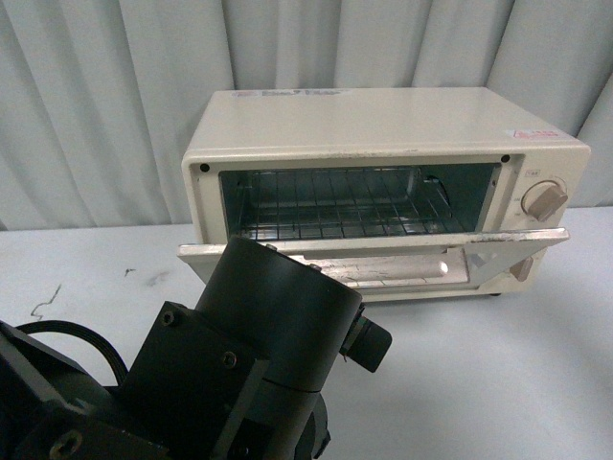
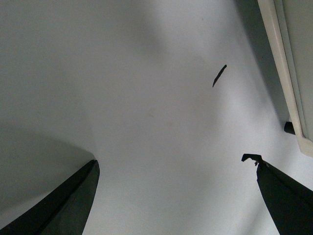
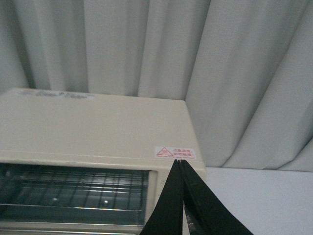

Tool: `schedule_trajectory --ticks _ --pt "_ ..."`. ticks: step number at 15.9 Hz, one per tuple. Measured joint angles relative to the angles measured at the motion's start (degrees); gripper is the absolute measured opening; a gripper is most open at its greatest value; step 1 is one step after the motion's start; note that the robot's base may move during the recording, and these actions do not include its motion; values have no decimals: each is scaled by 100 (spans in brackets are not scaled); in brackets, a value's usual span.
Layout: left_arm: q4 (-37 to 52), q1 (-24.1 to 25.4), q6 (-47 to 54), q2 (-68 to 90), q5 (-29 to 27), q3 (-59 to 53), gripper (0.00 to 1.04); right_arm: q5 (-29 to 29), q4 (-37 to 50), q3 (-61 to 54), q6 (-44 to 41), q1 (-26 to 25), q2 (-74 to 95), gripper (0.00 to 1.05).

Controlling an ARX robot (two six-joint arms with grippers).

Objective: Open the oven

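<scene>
The cream-white oven (image 1: 383,125) stands on the white table (image 1: 498,374) against the curtain. Its glass door (image 1: 402,261) hangs folded down and open, showing the wire rack (image 1: 335,206) inside. A beige knob (image 1: 546,199) sits on the right panel. My left arm (image 1: 249,364) fills the lower left of the front view, just before the door. My left gripper (image 2: 176,164) is open over bare table, with the oven's edge (image 2: 288,88) beside it. My right gripper (image 3: 179,161) is shut and empty, in front of the oven's top right corner (image 3: 98,127).
A pale pleated curtain (image 1: 115,86) hangs close behind the oven. A small dark mark (image 2: 219,75) lies on the table by the oven's left side. A black cable (image 1: 86,340) runs at the lower left.
</scene>
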Motion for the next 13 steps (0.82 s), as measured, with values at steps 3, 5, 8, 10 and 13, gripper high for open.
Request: schedule_trajectory --ticks 3,5,8,10,13 --pt "-4 0 0 0 0 0 98 -332 -72 -741 459 -291 -612 2" --pt "-4 0 0 0 2 0 98 -448 -162 -1010 514 -439 -1056 2" --pt "-4 0 0 0 2 0 98 -824 -463 -1355 533 -675 -1639 2" --pt "-4 0 0 0 0 0 98 -1008 -704 -1528 546 -1064 -2100 2" --pt "-4 -2 0 0 4 0 98 -1082 -1204 -1733 549 -1025 -2780 2"
